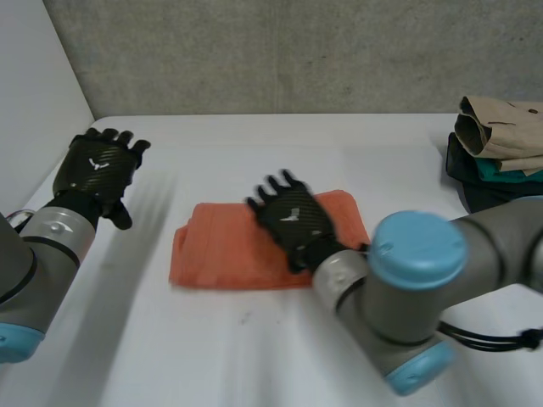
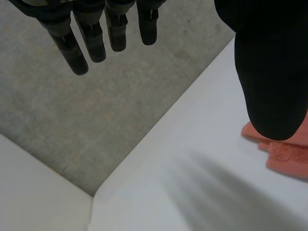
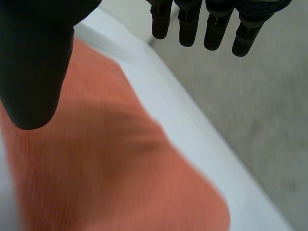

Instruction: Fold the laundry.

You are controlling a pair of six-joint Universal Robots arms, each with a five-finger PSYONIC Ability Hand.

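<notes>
Head view first: the towel (image 1: 225, 254) is lying folded in the middle of the table (image 1: 254, 153). My right hand (image 1: 293, 219) is over its right half, fingers straight and spread, holding nothing. My guess is it's there to pat the fold flat, though I can't tell from here if the palm actually touches the cloth. My left hand (image 1: 95, 170) is raised well off to the left of the towel, fingers loose and apart, nothing in it, which I'd say is just to stay out of the way. There's a pile (image 1: 501, 144) of folded clothes at the table's right edge (probably the done stack, so likely where this one goes next). Left wrist view: fingers (image 2: 79, 53) straight, thumb wide of them, bare table under the palm and just a strip of the towel beside the thumb. Right wrist view: fingers (image 3: 185, 29) straight here too, thumb held apart, the towel spread under the palm and fingertips pointing toward its far edge.
</notes>
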